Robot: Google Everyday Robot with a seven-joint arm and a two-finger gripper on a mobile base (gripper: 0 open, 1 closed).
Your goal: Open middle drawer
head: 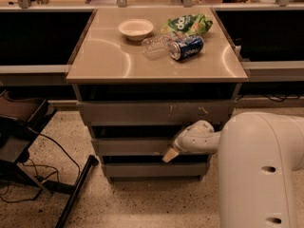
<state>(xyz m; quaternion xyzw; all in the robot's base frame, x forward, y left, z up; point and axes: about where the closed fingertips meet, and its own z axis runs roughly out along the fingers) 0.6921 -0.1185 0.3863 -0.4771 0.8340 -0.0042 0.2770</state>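
The middle drawer (128, 146) is the mid-sized grey front in the stack of three under the tan table top (104, 65). It sits nearly flush with the fronts above and below, and none of its inside shows. My gripper (171, 154), with a tan tip, is at the right part of this front, at its lower edge. The white arm (256, 165) reaches in from the right. The larger scratched front (142, 112) is above, and the narrowest front (142, 170) is below.
On the table top are a white bowl (136, 28), a clear plastic bottle (154, 45), a blue can (186, 48) and a green chip bag (187, 23). A black stand with cables (28, 141) is on the speckled floor to the left.
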